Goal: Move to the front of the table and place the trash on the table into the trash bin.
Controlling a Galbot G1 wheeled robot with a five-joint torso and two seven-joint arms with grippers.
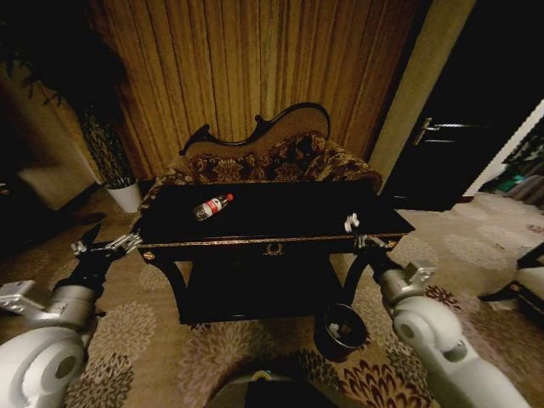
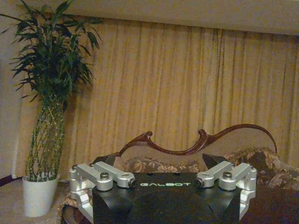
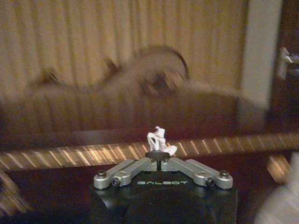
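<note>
At the left, the left gripper (image 1: 109, 246) is held off the left end of the black tabletop (image 1: 280, 212), and in the left wrist view its fingers (image 2: 86, 179) are seen spread wide with nothing between them. Beyond them a potted bamboo plant (image 2: 46, 116) and the carved sofa back (image 2: 196, 142) are seen. One clear plastic bottle (image 1: 212, 206) with a red cap is seen lying on its side on the tabletop, ahead of the left fingers and towards the middle, well apart from both grippers.

Further right, the right gripper (image 1: 357, 234) is placed at the right front edge of the tabletop. In the right wrist view its fingers (image 3: 159, 156) are drawn together on one small white wad (image 3: 159, 139), which stands up just past the fingertips. The wad has left the tabletop.

Below the right fingers, on the carpet beside the right table leg, one dark trash bin (image 1: 340, 331) is seen, with something pale already lying inside it; what that is cannot be made out.

The task is judged to be partly done: the robot is at the front of the table, one item appears to be in the bin, one wad is gripped, and one bottle is left untouched. The wad remains to be carried down to the bin, then the bottle fetched.
</note>
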